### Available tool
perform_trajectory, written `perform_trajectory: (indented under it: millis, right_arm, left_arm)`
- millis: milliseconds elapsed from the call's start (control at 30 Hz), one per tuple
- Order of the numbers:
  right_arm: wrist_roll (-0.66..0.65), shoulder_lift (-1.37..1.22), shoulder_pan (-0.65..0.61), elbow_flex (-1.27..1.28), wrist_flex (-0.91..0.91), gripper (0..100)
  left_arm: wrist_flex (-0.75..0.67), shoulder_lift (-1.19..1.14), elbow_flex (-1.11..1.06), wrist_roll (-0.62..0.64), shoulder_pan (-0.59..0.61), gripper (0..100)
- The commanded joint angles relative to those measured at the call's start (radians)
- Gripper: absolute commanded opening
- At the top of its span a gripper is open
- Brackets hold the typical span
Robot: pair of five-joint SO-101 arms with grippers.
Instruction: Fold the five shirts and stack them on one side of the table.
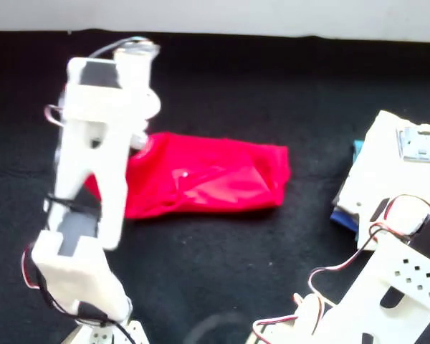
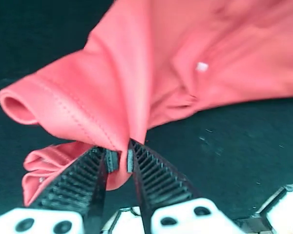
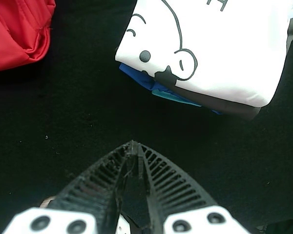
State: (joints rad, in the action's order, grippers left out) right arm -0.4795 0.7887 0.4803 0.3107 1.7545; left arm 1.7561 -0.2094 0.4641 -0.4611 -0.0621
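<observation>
A red shirt (image 1: 208, 175) lies crumpled in the middle of the black table (image 1: 222, 93). My left gripper (image 2: 119, 153) is shut on a fold of the red shirt (image 2: 151, 73) at its left end, lifting the cloth a little. At the right side of the table sits a stack of folded shirts (image 1: 390, 168) with a white printed one on top and blue and dark ones beneath. The stack (image 3: 205, 53) lies beyond my right gripper (image 3: 133, 148), which hangs shut and empty above bare tabletop.
The white left arm (image 1: 93, 179) stands over the shirt's left end. The right arm (image 1: 387, 287) with its loose wires occupies the front right corner. A pale wall edge runs along the far side of the table.
</observation>
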Motion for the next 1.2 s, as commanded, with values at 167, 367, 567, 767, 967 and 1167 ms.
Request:
perform_trajectory:
  millis: [167, 367, 567, 767, 967, 1167]
  right_arm:
    - [0.000, 0.013, 0.005, 0.004, 0.008, 0.6]
    - [0.000, 0.013, 0.008, 0.004, 0.008, 0.6]
    - [0.000, 0.013, 0.012, 0.004, 0.008, 0.6]
    - [-0.002, 0.013, 0.013, 0.004, 0.008, 0.6]
    - [-0.005, 0.013, 0.013, 0.004, 0.008, 0.6]
    - [-0.006, 0.013, 0.013, 0.004, 0.008, 0.6]
  left_arm:
    - [-0.071, 0.116, -0.021, 0.232, -0.335, 1]
    - [-0.226, 0.090, -0.021, 0.310, -0.443, 1]
    - [-0.318, -0.019, -0.018, 0.311, -0.498, 1]
    - [-0.440, -0.074, -0.018, 0.311, -0.524, 1]
    - [-0.537, -0.117, -0.018, 0.311, -0.530, 1]
    - [-0.618, -0.159, -0.018, 0.311, -0.530, 1]
